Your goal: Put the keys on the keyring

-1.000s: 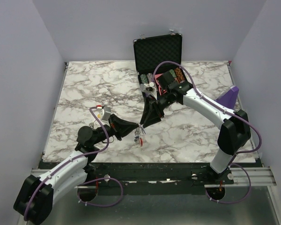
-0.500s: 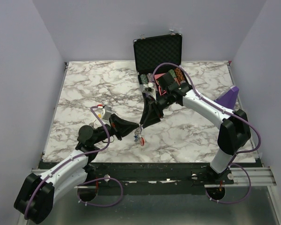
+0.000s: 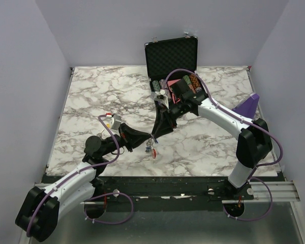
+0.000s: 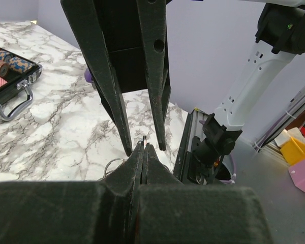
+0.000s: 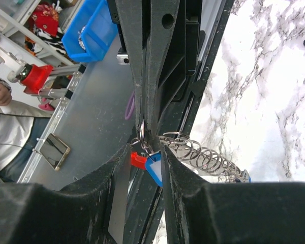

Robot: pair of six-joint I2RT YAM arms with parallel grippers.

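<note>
Pincers meet tip to tip above the near middle of the marbled surface (image 3: 101, 96). The left pincer (image 3: 150, 138) is pressed together. The right wrist view shows a thin silver loop caught at its tips, which looks to be the silver part of the keyring (image 5: 138, 160), with the red part hanging just below. Beside the red part hangs a blue tag belonging to one of the keys (image 5: 153, 172), and a coil of silver split rings (image 5: 203, 154) trails off to one side. From above, the whole bunch dangles under the two tips; whether it touches the surface cannot be told.

The right pincer (image 3: 154, 135) is spread narrowly. In the left wrist view its two fingers (image 4: 111, 91) come down on either side of the left tips. Whether they press on any part of the bunch cannot be told. Well behind, the open poker chip case (image 3: 171, 56) stands at the far side of the surface.

Since a second ago, the right arm's wrist has drawn a little to the left, so its pincer now stands slightly steeper. The left arm's wrist has hardly moved. The bunch hangs in nearly the same spot. Since half a second ago, hardly anything differs.
</note>
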